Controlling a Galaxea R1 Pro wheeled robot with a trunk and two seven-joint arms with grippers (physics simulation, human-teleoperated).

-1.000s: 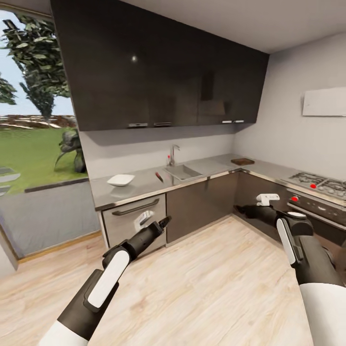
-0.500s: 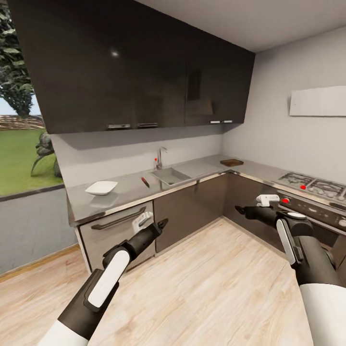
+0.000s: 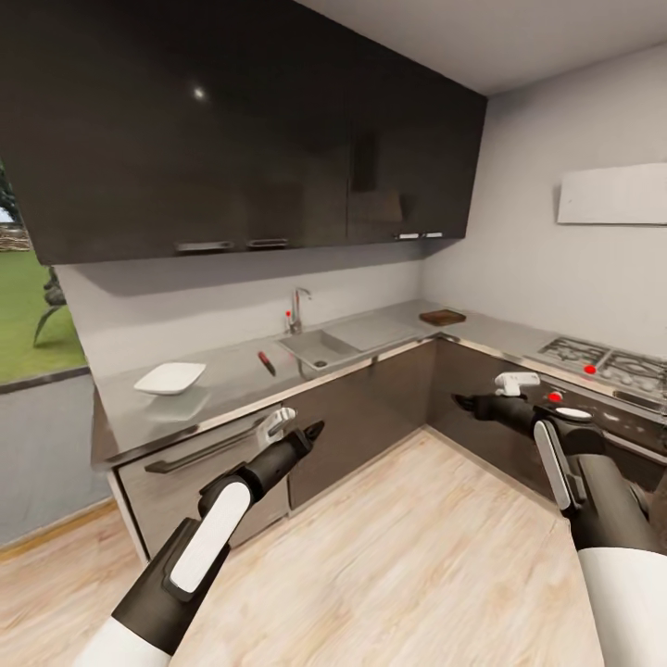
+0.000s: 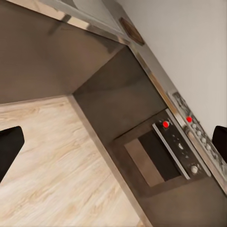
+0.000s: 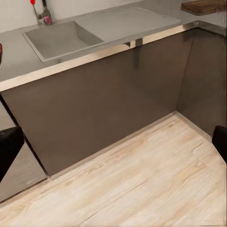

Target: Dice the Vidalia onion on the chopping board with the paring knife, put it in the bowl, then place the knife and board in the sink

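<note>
Swinging rightward since earlier, head camera is showing bowl (image 3: 169, 378); right wrist is showing sink (image 5: 64, 39) beyond wide jaws, left gripper's also wide.

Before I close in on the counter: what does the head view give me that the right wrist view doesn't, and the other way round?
Head view: the bowl and the paring knife lie on the countertop left of the sink, with the hob off to the right. Right wrist view: the right gripper has its fingers spread wide, so it is open, and the cabinet front under the sink is close. Both: the sink, its tap and the chopping board in the far corner.
</note>
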